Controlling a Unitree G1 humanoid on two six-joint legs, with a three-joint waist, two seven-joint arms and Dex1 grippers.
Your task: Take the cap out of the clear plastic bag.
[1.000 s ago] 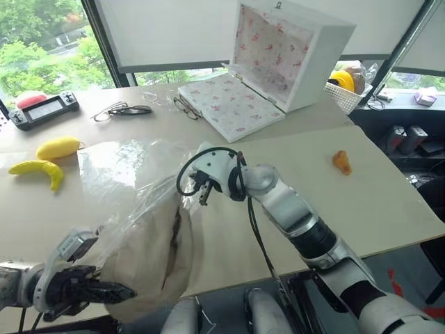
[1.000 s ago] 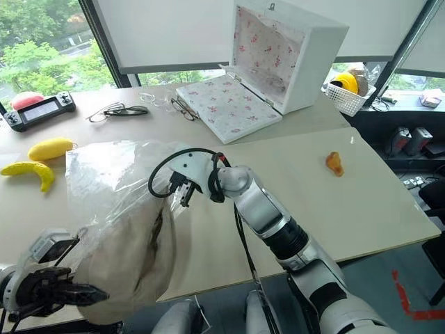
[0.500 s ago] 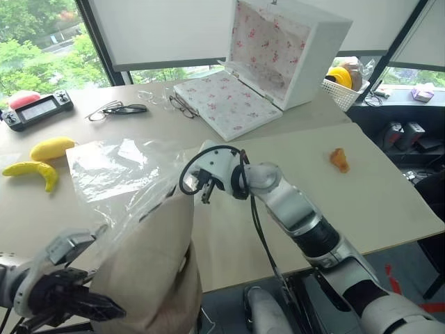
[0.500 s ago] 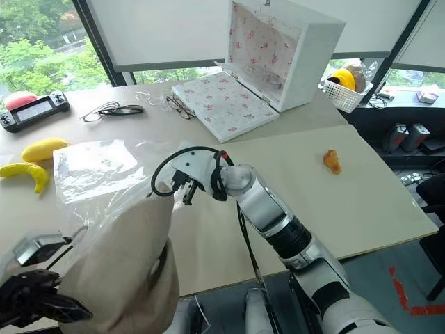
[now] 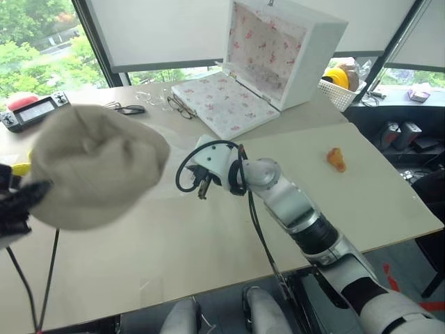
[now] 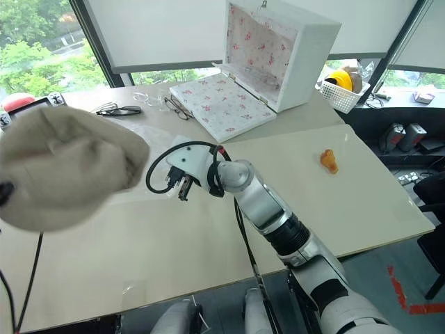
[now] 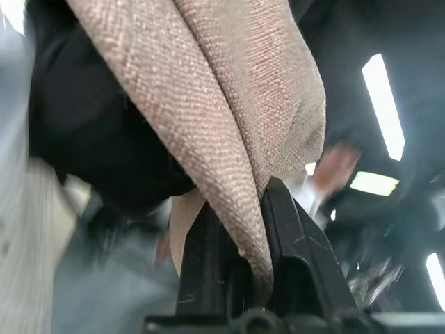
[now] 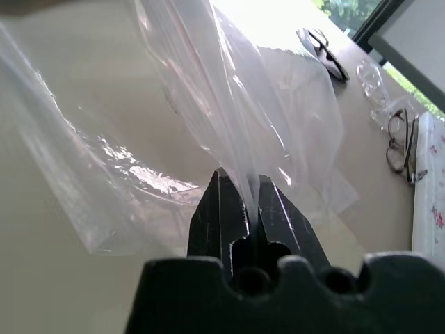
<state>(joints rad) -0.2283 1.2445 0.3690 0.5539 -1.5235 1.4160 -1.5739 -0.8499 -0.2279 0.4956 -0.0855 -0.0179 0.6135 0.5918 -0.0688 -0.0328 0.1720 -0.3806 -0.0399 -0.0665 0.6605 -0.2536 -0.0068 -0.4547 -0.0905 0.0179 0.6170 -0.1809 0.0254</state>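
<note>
Since the earlier frame, the cap (image 5: 94,163) had left the bag (image 8: 229,132) entirely: it had been half inside the plastic near the table's front edge, and it now hung in the air at about 9 o'clock in the head views, clear of the table (image 5: 278,209). The left gripper (image 7: 254,229) had risen with it and was clenched on a fold of the beige fabric, as the left wrist view showed. The right gripper (image 8: 240,209) had kept its place near the table's centre, its fingers pinched tight on an edge of the bag, which draped from them down to the tabletop toward 10 o'clock. An open white box (image 5: 278,56) with floral lining stood at 12 o'clock. Two pairs of glasses (image 5: 128,108) lay at 11 o'clock, just beside the box's lid. A game console (image 5: 35,110) lay at 10 o'clock. A small orange object (image 5: 336,159) lay at 3 o'clock, well apart from the gripper. A white basket (image 5: 344,90) stood at 2 o'clock.
</note>
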